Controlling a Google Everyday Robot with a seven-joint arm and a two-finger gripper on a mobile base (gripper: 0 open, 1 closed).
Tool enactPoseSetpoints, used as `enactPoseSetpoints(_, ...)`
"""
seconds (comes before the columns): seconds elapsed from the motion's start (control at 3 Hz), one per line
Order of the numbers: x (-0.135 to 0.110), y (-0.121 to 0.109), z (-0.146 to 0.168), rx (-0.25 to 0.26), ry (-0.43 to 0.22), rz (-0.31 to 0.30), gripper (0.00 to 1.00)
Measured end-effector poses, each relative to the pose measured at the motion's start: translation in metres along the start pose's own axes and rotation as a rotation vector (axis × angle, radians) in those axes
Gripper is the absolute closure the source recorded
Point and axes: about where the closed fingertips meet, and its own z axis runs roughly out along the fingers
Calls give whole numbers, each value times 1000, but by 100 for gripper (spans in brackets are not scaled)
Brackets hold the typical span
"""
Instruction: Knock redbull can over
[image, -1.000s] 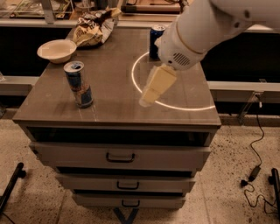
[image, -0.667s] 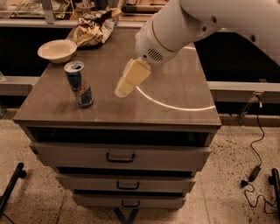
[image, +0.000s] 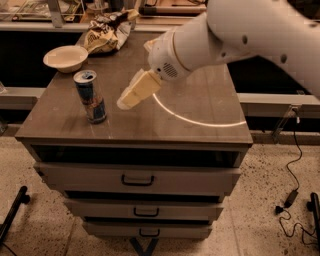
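Blue, silver, red markings: took this for the can (image: 91, 97). Found it upright at left of centre on the cabinet top (image: 200, 135), long axis vertical, near the front-left corner. Found the gripper (image: 124, 103) just right of it in frame, level with the can's middle, apart from it, angled down-left toward it. Found the gripper open. Judged the coming move a leftward sweep into the can's upper body, tipping it toward the left edge. Judged a low strike likelier to slide it than topple it. Saw a pale bowl (image: 65, 57) at upper left, behind the can, seemingly empty. Saw a crumpled bag (image: 107, 35) beyond the bowl. Saw the drawers (image: 137, 177) shut.
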Motion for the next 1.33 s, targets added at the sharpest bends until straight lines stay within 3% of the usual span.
enactPoseSetpoints(0.33, -15, 0, 22, -37, -188, 47, 0)
enactPoseSetpoints(0.67, -33, 9, 42, -107, -390, 101, 0)
enactPoseSetpoints(1.0, -49, 20, 54, -169, -475, 114, 0)
enactPoseSetpoints(1.33, -63, 32, 68, -193, -511, 113, 0)
